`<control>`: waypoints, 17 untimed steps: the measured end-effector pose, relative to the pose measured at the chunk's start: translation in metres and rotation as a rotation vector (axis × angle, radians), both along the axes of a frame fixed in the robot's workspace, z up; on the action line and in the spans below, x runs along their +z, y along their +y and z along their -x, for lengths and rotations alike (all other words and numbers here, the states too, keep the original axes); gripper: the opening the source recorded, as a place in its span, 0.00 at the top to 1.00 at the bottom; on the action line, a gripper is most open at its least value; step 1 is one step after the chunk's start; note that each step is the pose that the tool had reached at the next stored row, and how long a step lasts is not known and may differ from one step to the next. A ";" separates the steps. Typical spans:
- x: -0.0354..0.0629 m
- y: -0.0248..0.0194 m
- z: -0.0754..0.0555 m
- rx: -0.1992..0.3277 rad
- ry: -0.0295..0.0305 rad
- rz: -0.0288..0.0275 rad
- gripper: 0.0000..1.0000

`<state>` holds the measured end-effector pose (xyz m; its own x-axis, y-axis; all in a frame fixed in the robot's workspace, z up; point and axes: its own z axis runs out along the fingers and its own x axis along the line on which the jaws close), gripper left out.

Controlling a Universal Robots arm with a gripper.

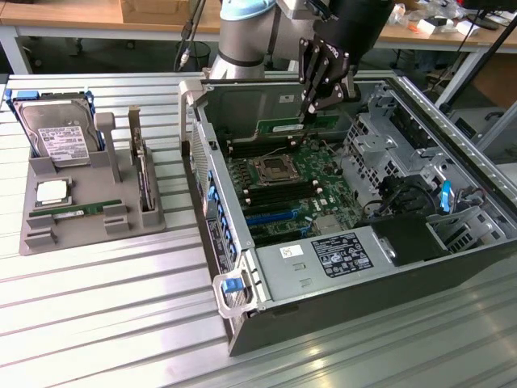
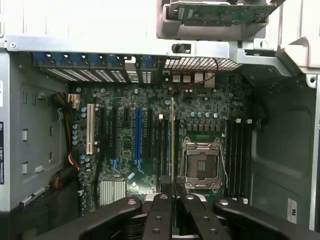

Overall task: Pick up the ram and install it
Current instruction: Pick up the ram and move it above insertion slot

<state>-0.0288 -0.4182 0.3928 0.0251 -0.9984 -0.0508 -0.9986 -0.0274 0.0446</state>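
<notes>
In the exterior view's upper centre, the pincer (image 1: 309, 111) clenches the ram (image 1: 283, 128) edge-down (parallel to the memory slots (image 1: 266, 149)), seemingly aligned for seating.

This looks like a robotics lab or workshop. A ribbed metal surface (image 1: 97, 307) carries an open computer case (image 1: 323, 319) and a grey tray (image 1: 48, 242) of loose parts, among them a hard drive (image 1: 56, 133). A robot arm (image 1: 242, 32) reaches into the case, its tool (image 2: 173, 192) clamped on the ram (image 2: 173, 140). Wooden desks (image 1: 73, 14) with cables stand behind.
</notes>
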 end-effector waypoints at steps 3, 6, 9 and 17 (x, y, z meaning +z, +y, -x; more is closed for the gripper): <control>-0.0001 0.0000 -0.006 0.000 0.0000 0.0000 0.88; -0.0001 0.0000 -0.012 0.000 0.0001 0.0001 0.88; -0.0002 0.0000 -0.020 0.000 0.0000 0.0000 0.88; -0.0003 0.0000 -0.034 0.000 0.0000 0.0000 0.88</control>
<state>0.0052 -0.4181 0.3925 0.0251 -0.9984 -0.0508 -0.9986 -0.0274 0.0446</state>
